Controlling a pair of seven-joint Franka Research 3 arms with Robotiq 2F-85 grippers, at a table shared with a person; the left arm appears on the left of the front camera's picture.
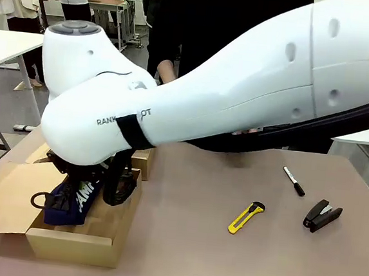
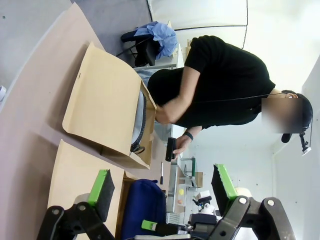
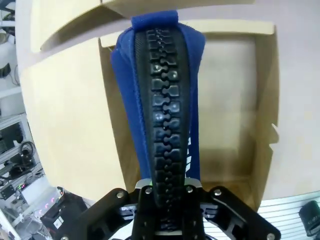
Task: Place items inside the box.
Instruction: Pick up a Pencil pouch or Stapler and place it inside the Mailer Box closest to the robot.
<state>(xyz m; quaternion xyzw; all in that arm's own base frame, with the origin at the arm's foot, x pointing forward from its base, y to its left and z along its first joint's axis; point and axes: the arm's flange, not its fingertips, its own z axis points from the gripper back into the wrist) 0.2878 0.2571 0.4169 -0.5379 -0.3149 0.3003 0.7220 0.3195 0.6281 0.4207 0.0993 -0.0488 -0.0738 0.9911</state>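
**tapedeck:** Watching your right claw (image 3: 167,194), I see it clamped tight on the zipper edge of the navy fabric zip pouch lettered "CAMPUS" (image 3: 159,95). The pouch hangs end-down inside the open brown cardboard box (image 1: 65,242), at about 8 o'clock on the table from the front camera. What would you worry about?

**gearhead_lo:** Mostly the drop. You've got the pouch standing on end, so if you let go from there I reckon it tips against a wall or hangs up on a flap instead of lying flat. Lay it over first. Also, your right arm is stretched clear across the middle. Your left claw (image 2: 162,186) sits near the box with its green pads spread wide, holding nothing. Pull back carelessly and the two could bump.

**tapedeck:** What's in the box so far?

**gearhead_lo:** Just the navy pouch, and part of the floor is bare cardboard. The grey fabric zip pouch with the black zipper is in a separate box behind. The two pouches don't touch. Everything else is out on the table around 4 o'clock, all well apart from the box: yellow plastic utility knife (image 1: 246,218), slim black marker pen (image 1: 294,181), black metal stapler (image 1: 322,216).
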